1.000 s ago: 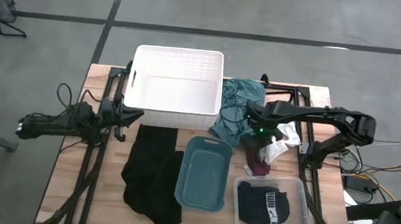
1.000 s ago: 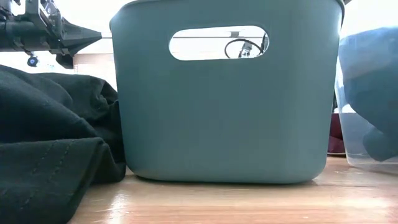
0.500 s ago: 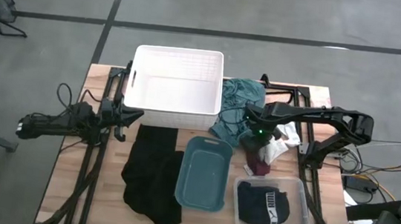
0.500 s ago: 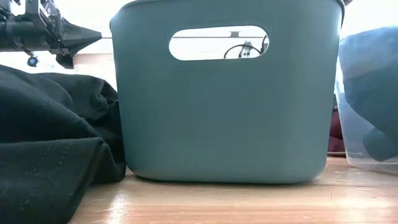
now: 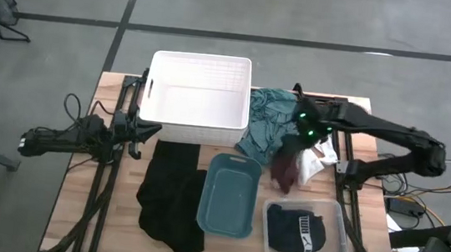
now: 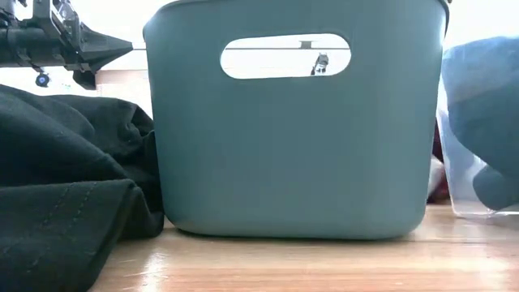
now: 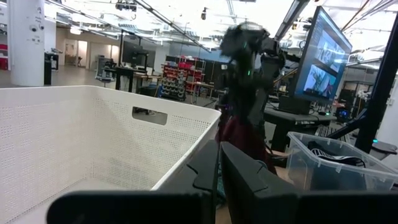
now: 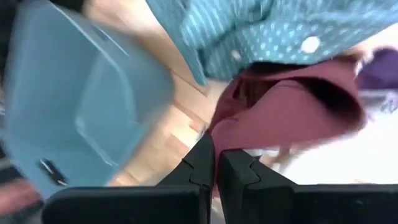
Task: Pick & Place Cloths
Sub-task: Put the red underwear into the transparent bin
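My right gripper (image 5: 300, 135) is raised over the table's right half and is shut on the maroon cloth (image 5: 285, 173), which hangs below it. The teal cloth (image 5: 267, 118) lies heaped beside the white basket (image 5: 201, 65). The small white cloth (image 5: 319, 164) lies to the right of the maroon one. The large black cloth (image 5: 172, 198) is spread on the table left of the teal bin (image 5: 229, 195). The navy cloth (image 5: 305, 232) lies in the clear bin (image 5: 340, 230). My left gripper (image 5: 146, 131) rests shut at the basket's left near corner. My right gripper pinches a bunched upper part of the maroon cloth (image 8: 235, 132) between its two fingers, which come at it from above and point down. The cloth hangs slack below the fingers. Whether its lower end (image 5: 283, 187) still touches the table I cannot tell.
The white basket stands at the table's far middle, the teal bin (image 6: 292, 122) at the near middle and the clear bin (image 7: 336, 163) at the near right. Cables and a monitor lie beyond the table's right edge.
My right gripper has taken hold of the maroon cloth and gone up and a little toward the table's far right. The cloth has been pulled up from its heap by one part and now hangs stretched below the gripper.
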Controlling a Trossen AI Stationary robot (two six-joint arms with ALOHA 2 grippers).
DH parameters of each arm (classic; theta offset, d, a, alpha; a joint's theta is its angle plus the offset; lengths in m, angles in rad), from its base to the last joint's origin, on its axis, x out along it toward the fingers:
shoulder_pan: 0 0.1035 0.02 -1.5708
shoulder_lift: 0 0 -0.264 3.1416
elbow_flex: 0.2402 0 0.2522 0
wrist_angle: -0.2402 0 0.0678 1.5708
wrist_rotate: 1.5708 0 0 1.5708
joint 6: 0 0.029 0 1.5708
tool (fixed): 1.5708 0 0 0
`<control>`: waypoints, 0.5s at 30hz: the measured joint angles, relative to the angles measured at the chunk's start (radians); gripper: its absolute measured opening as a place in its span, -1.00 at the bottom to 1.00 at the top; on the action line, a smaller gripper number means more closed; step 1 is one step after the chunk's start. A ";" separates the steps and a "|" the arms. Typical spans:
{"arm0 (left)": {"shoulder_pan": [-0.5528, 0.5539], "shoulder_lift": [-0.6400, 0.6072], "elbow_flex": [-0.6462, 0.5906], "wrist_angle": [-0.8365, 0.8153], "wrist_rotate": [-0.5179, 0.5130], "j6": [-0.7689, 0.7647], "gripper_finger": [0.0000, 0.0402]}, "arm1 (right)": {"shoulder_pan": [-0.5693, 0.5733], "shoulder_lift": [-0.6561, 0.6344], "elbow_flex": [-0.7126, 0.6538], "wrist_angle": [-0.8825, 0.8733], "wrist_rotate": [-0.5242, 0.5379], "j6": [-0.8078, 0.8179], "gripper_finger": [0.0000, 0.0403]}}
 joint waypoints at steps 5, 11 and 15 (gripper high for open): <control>0.000 0.000 0.000 0.000 0.000 0.000 -0.88 | 0.001 -0.110 0.099 -0.017 0.065 0.103 -0.96; 0.000 0.000 0.000 0.000 0.000 0.000 -0.88 | 0.001 -0.199 0.223 -0.023 0.130 0.169 -0.96; 0.000 0.000 0.000 0.000 0.000 0.000 -0.88 | 0.001 -0.234 0.314 -0.023 0.149 0.168 -0.96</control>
